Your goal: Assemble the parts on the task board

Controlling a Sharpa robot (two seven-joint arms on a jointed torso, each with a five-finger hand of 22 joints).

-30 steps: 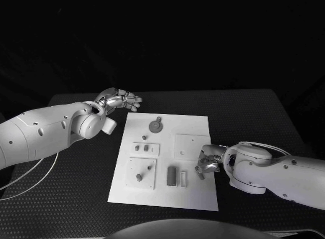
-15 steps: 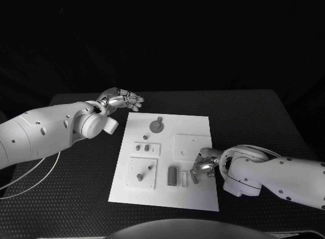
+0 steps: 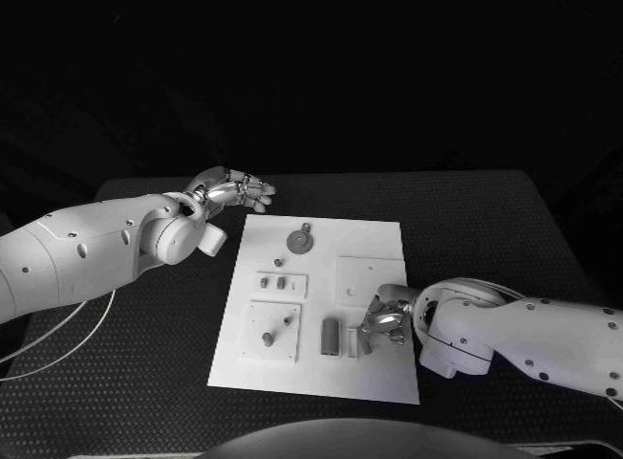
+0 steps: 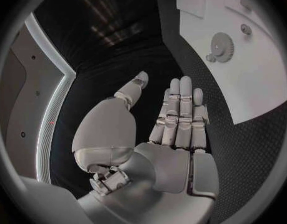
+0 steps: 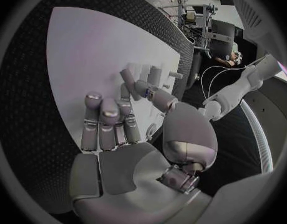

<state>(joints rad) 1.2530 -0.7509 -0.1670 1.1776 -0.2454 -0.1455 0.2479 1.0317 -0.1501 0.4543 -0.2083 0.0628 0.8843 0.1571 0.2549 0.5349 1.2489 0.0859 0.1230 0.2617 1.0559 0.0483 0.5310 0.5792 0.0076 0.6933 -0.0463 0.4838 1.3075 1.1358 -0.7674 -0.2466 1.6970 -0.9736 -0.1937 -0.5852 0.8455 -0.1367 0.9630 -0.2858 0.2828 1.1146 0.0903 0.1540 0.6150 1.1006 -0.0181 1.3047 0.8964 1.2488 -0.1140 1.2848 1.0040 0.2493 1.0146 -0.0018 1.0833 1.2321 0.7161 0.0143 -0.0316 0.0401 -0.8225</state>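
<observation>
The white rectangular task board (image 3: 316, 306) lies mid-table, small grey parts (image 3: 331, 336) standing near its front edge. The right hand (image 3: 380, 322), holding a small grey piece, hovers beside them, apparently reaching to place it; next needs a precise release. The left hand (image 3: 232, 189), open, waits at the far-left corner.

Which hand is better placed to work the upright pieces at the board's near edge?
Right. The right hand hangs over the task board beside the upright pieces; the left hand hovers past the board's far corner, holding nothing.
</observation>
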